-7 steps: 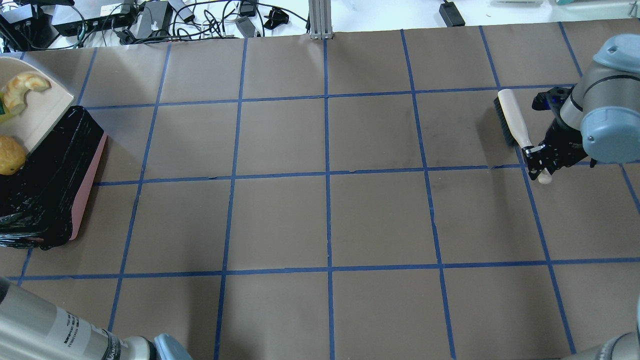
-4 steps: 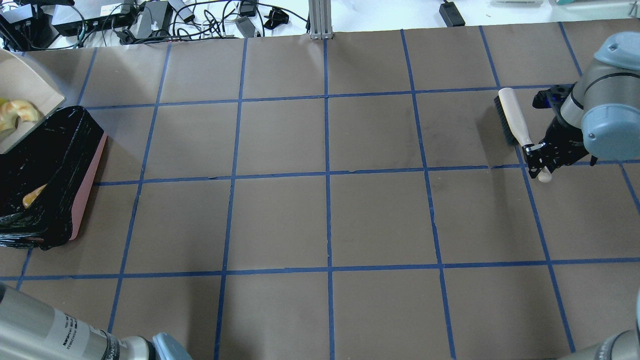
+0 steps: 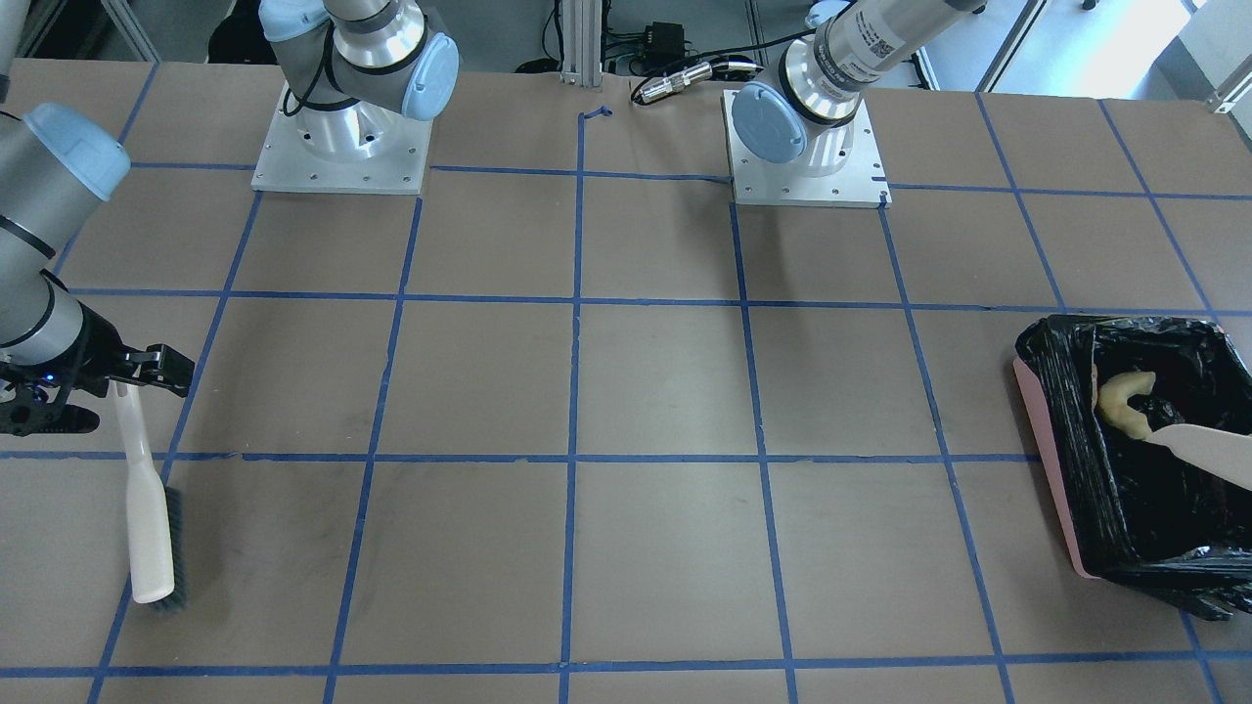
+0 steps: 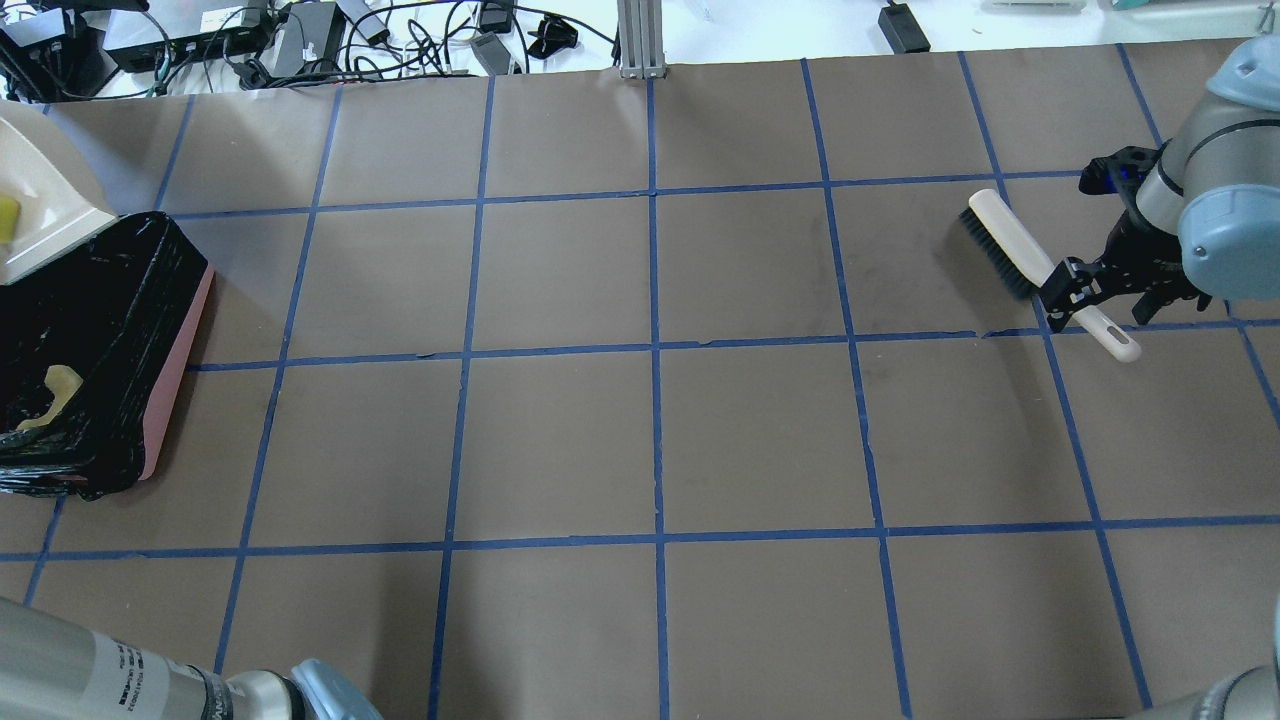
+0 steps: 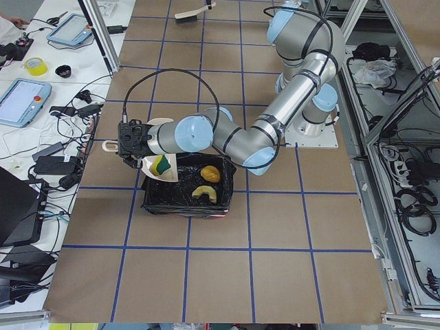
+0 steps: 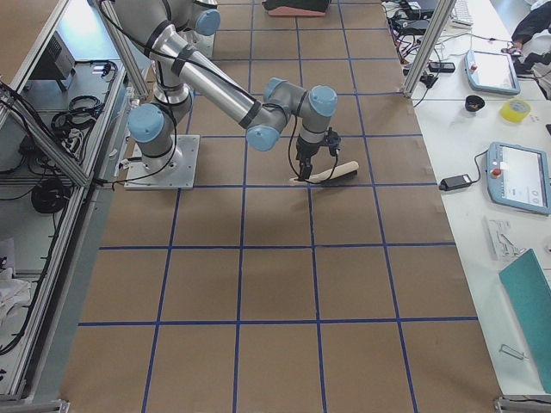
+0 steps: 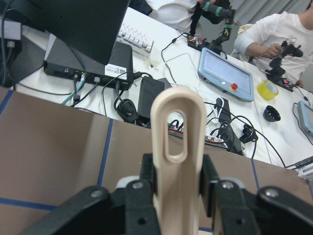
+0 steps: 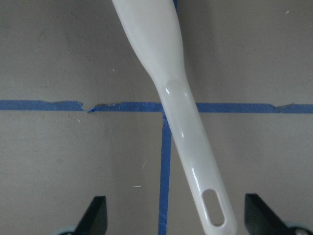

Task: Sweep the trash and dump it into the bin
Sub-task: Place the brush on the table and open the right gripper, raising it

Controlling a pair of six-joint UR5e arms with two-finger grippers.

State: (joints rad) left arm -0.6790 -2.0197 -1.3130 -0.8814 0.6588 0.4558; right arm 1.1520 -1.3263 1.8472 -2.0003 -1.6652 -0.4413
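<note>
Trash (image 5: pixel 204 192): 2 of 3 in bin (image 3: pixel 1047 460) already, croissant piece (image 3: pixel 1125 403) and bread roll (image 5: pixel 211 174) on black liner. Sponge wedge (image 5: pixel 161 163) in dustpan (image 4: pixel 45 200), pan tipped mouth-down over bin edge, guessing so last bit slides out. Left gripper (image 7: pixel 177 196) clenched on pan handle, so sponge sits just past its fingers, down pan. Right gripper (image 8: pixel 176 218) released, fingers wide either side of brush (image 4: pixel 1005 240) handle, not touching. Brush flat on table (image 4: pixel 650 430), sweeping looks done. Trash well apart from it.
</note>
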